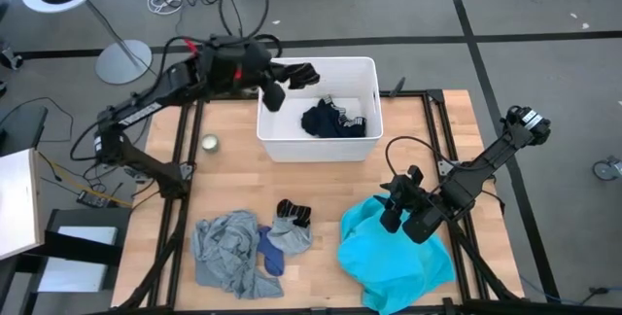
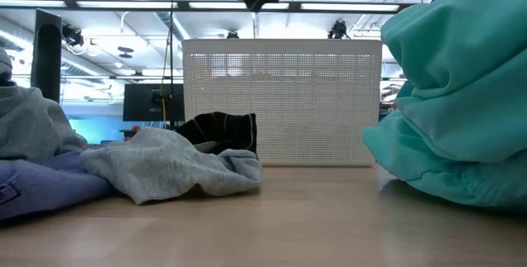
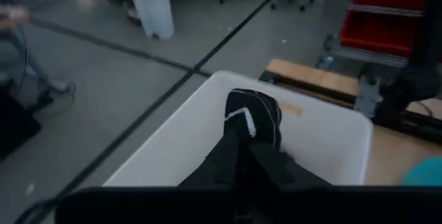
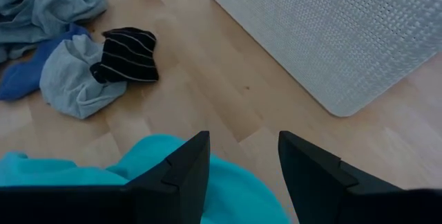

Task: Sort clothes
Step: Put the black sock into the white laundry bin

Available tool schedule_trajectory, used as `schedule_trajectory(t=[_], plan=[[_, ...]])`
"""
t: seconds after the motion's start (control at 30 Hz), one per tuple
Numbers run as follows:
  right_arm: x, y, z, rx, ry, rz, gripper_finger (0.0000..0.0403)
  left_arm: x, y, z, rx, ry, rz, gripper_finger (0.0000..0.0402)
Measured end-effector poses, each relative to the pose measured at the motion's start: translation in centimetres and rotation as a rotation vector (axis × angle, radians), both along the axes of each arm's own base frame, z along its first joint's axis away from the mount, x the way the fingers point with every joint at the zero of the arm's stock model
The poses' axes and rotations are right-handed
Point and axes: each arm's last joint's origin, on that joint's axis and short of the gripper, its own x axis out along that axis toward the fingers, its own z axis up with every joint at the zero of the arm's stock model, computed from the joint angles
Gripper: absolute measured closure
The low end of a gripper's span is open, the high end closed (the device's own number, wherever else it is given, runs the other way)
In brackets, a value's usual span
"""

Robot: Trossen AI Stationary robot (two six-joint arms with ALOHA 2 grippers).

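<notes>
Left arm stretches from its base at the left edge up and across toward the far side, elbow bent, its hand (image 1: 276,80) raised high with the wrist tipped down and both fingers (image 3: 238,158) pressed together on a small dark sock (image 3: 253,117). Right arm angles in from the right edge, forearm sloping down and inward, and its hand (image 4: 242,175) hangs low, fingers (image 4: 181,172) spread apart with nothing between them.

my table (image 1: 233,174) is pale wood, smooth and matt. the white bin (image 1: 362,72) looks like plastic, its wall finely perforated. the turquoise garment (image 1: 394,262) is soft, slightly sheeny cloth; the grey shirt (image 1: 222,250) is dull, crumpled fabric. my fingers (image 4: 176,175) are matt black.
</notes>
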Motion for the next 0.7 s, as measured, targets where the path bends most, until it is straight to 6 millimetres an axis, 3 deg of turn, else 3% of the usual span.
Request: schedule_trajectory(t=[0.17,0.43,0.57,0.7], plan=[[0.0,0.0,0.0,-0.014,0.006,0.010,0.0229,0.9,1.9,-1.8,-0.071,0.068,-0.010,0.0365],[0.0,0.0,0.0,-0.026,0.009,0.015,0.0229,2.1,3.1,-3.6,-0.143,0.129,-0.059,0.0300],[0.0,0.0,0.0,-0.029,0.011,0.018,0.0229,1.9,2.8,-3.5,-0.169,0.129,-0.066,0.0281],[0.0,0.0,0.0,-0.031,0.014,0.019,0.0229,2.0,0.2,-3.5,-0.190,0.167,-0.161,0.0281]])
